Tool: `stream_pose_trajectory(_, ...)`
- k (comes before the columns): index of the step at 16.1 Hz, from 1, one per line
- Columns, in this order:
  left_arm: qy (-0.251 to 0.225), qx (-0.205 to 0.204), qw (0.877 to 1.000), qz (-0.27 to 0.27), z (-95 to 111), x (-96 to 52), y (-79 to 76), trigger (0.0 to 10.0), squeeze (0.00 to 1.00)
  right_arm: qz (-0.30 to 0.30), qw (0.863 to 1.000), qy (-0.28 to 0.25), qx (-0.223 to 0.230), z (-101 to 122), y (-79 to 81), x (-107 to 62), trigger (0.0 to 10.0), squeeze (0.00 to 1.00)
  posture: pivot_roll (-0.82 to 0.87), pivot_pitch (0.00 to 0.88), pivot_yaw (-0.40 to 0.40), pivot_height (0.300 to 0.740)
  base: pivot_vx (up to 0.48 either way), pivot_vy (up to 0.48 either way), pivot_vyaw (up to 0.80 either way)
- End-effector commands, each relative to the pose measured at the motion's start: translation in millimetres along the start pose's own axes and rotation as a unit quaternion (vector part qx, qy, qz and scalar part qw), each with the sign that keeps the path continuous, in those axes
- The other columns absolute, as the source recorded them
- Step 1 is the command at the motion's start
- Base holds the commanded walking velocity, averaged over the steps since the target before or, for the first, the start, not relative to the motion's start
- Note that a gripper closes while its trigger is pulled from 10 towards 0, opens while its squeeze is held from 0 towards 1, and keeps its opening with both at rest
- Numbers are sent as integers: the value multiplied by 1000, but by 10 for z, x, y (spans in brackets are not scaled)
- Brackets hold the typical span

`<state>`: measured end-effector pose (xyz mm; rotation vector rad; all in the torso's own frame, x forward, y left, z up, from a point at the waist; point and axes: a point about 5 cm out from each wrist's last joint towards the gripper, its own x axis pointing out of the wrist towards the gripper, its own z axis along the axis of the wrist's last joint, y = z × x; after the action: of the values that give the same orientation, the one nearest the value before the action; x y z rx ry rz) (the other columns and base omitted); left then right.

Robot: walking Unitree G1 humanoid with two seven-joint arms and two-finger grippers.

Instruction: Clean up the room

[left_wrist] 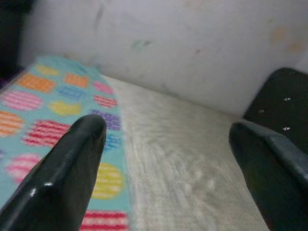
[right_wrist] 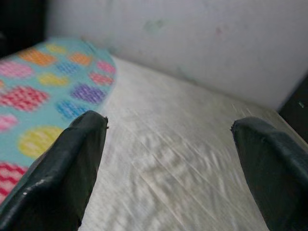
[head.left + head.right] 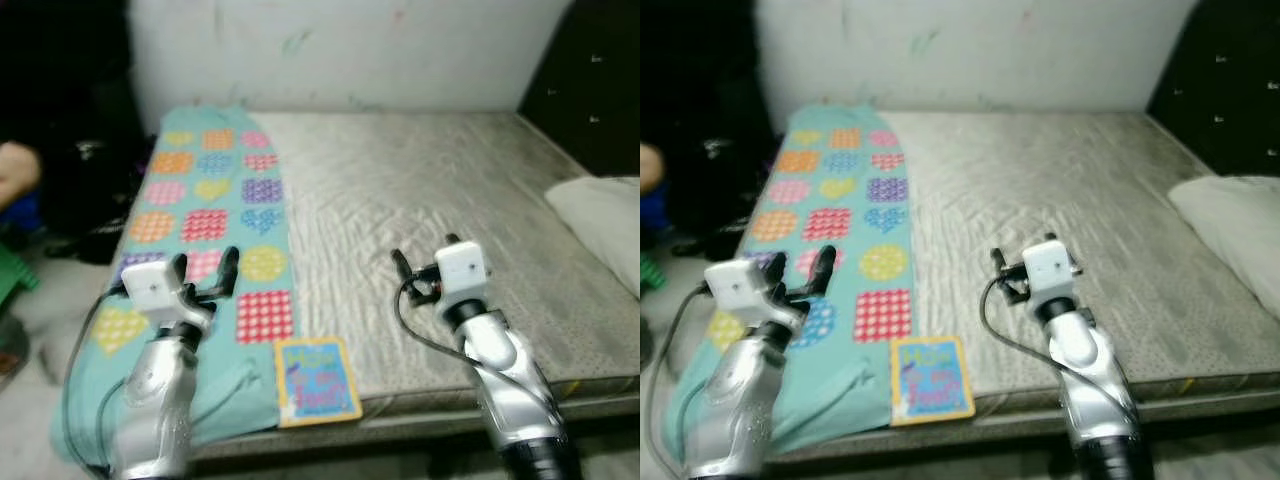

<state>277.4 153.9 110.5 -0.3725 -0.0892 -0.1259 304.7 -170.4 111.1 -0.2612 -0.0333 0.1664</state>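
Tidying looks barely begun: the book (image 3: 317,381) lies flat at the bed's near edge, on the left, beside the folded teal blanket (image 3: 205,215). Left gripper (image 3: 205,272) and right gripper (image 3: 423,257) hover spread wide, holding nothing. Mattress (image 3: 430,190) offers plenty of room; pillow (image 3: 603,220) sits far right.

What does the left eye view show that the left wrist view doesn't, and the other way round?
Left eye view: both arms over the bed, the left gripper and right gripper, a yellow-edged book at the mattress's near edge, and a white pillow on the right.

Left wrist view: a close look along its own black fingers, spread wide with nothing between them.

Both: the teal blanket with coloured hearts and squares, the grey mattress, and the white wall.
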Motion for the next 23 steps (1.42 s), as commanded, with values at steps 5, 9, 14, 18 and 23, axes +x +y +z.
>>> stream_pose_trajectory(5,4,9,1000,12,15,2,57,10000,0,1,1000,-6,3,33,7,26,10000,0,-101,0,-30,740,0,0,0)
stream_pose_trajectory(9,5,11,1000,13,17,18,55,10000,0,2,1000,-5,4,28,16,27,10000,0,-101,0,-27,740,0,0,0)
stream_pose_trajectory(14,11,12,1000,26,12,26,68,10000,0,2,1000,-3,8,19,27,26,10000,0,-96,0,-28,740,0,0,-320)
stream_pose_trajectory(18,14,20,999,31,9,33,78,10000,0,7,1000,-5,8,27,60,46,10000,0,-87,0,-29,740,0,0,0)
stream_pose_trajectory(23,15,25,999,28,8,42,55,10000,0,11,1000,-7,3,30,60,51,10000,0,-89,0,-30,740,0,0,0)
